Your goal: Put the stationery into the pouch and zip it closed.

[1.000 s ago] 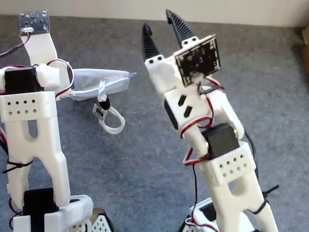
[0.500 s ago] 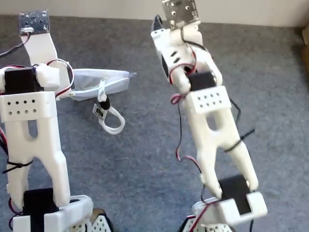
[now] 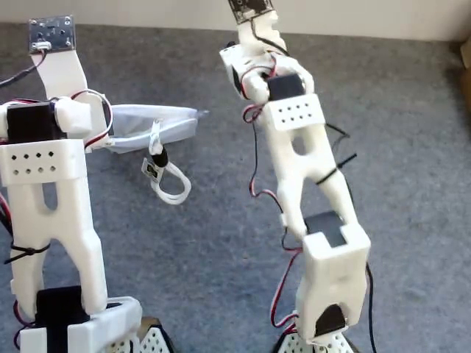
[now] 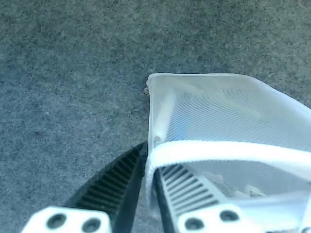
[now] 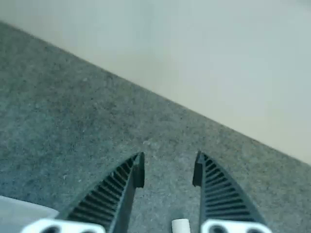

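The pouch point(image 4: 223, 116) is translucent white mesh with a white band along its rim. My left gripper point(image 4: 148, 158) is shut on that rim at one corner. In the high view the pouch point(image 3: 151, 121) sticks out from behind the left arm point(image 3: 51, 162), and its white cord loop point(image 3: 173, 187) with a black tag hangs down. My right gripper point(image 5: 168, 171) is open and well above bare carpet near the wall. A small white cylinder end point(image 5: 181, 225) shows at the base of its fingers. The right arm point(image 3: 294, 125) stretches toward the far edge.
Grey carpet point(image 3: 412, 147) covers the table. A pale wall point(image 5: 218, 58) runs along the far edge just past the right gripper. A pale corner, likely of the pouch point(image 5: 22, 209), lies beside one of the right fingers. Open carpet lies between the two arms.
The right arm has swung from a raised pose out and down toward the far edge, its open gripper dropping out of sight under the arm. The left arm and pouch have stayed put.
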Controlling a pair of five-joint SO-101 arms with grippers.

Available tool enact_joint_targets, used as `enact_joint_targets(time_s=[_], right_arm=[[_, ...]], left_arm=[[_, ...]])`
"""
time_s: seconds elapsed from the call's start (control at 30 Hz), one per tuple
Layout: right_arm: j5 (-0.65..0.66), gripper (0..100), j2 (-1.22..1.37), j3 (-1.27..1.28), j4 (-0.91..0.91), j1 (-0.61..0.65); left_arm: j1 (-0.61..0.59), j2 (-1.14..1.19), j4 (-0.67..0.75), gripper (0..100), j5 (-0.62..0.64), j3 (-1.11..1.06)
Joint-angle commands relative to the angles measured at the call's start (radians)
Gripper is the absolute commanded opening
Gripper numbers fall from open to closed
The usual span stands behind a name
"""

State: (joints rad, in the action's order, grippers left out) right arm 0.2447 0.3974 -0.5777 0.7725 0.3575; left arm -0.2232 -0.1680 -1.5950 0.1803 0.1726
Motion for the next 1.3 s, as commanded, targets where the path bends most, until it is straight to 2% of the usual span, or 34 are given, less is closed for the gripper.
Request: enact_joint_targets(time_s=[0.0, 0.17, 0.3, 0.4, 0.63, 1.27], right_arm=[[-0.006, 15.9, 0.097, -0.282, 0.127, -0.031], [0.005, 15.9, 0.248, -0.473, 0.236, -0.056], [0.143, 15.9, 0.357, -0.536, 0.303, -0.081], [0.193, 15.9, 0.455, -0.544, 0.306, -0.101], [0.199, 15.9, 0.576, -0.604, 0.223, -0.137], [0.193, 15.9, 0.817, -0.604, 0.228, -0.124]], left_arm=[[-0.004, 0.002, 0.011, 1, 0.011, -0.016], [-0.004, 0.002, 0.009, 1, 0.011, -0.016], [-0.004, 0.002, 0.009, 1, 0.011, -0.016], [-0.004, 0.002, 0.009, 1, 0.011, -0.016], [-0.004, 0.002, 0.006, 1, 0.011, -0.016], [-0.005, 0.002, 0.011, 1, 0.011, -0.016]])
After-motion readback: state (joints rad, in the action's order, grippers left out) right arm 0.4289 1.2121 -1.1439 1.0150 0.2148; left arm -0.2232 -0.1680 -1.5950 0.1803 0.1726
